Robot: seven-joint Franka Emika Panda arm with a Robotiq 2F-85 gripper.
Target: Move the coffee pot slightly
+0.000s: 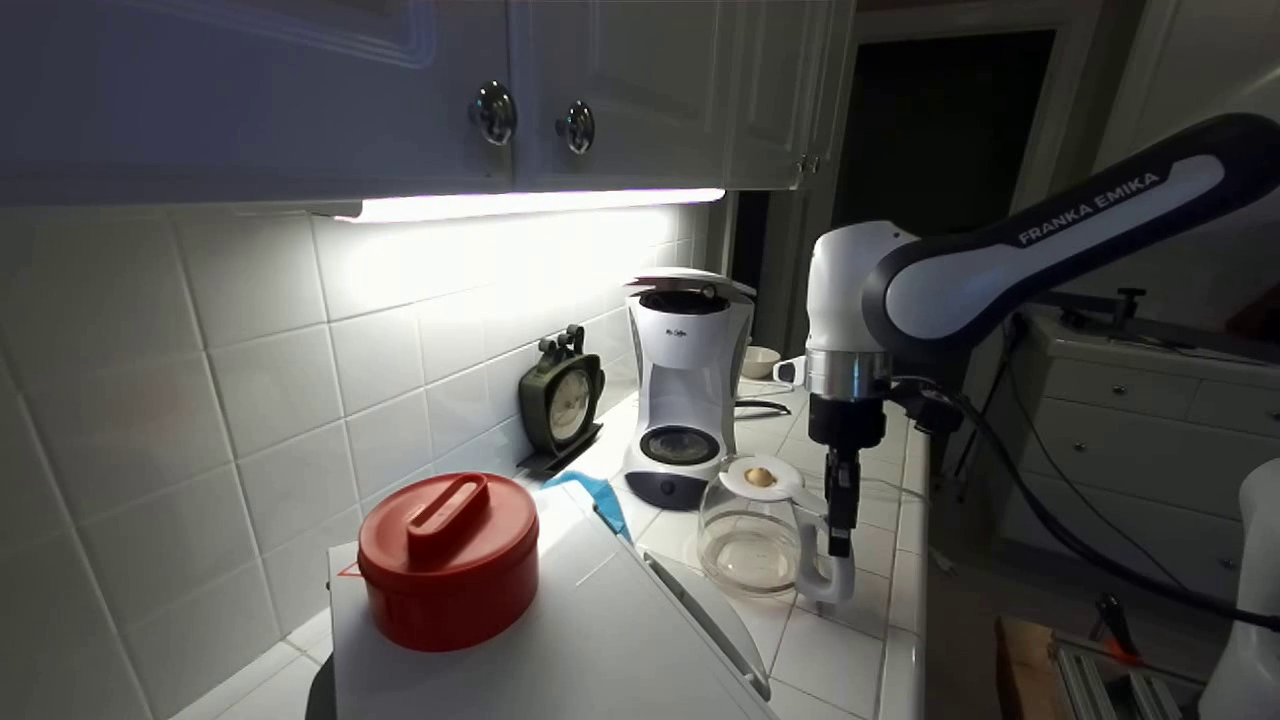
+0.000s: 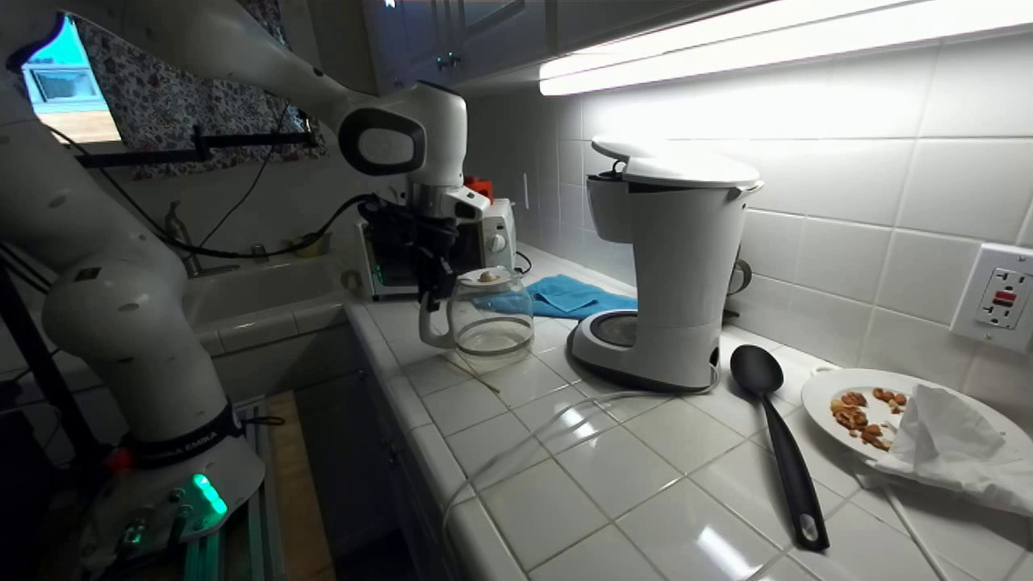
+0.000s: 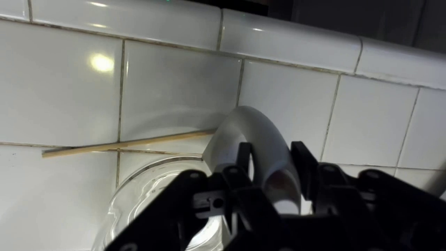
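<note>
The coffee pot is a clear glass carafe with a white lid and white handle. It stands upright on the white tiled counter in both exterior views (image 1: 750, 550) (image 2: 492, 327), and part of its glass shows in the wrist view (image 3: 139, 198). Its handle (image 3: 266, 139) points toward the counter's front edge. My gripper (image 3: 271, 150) has one finger inside the handle loop and one outside, shut closely on the handle. In both exterior views the gripper (image 1: 840, 540) (image 2: 434, 303) points straight down at the handle. My fingers hide part of the handle and glass in the wrist view.
A coffee machine (image 1: 683, 345) with raised lid stands beside the pot. A white appliance (image 1: 600, 640) bears a red-lidded pot (image 1: 450, 570). A blue cloth (image 2: 569, 297), a thin stick (image 3: 129, 143) and a black spoon (image 2: 779, 448) lie on the counter. Cabinets hang above.
</note>
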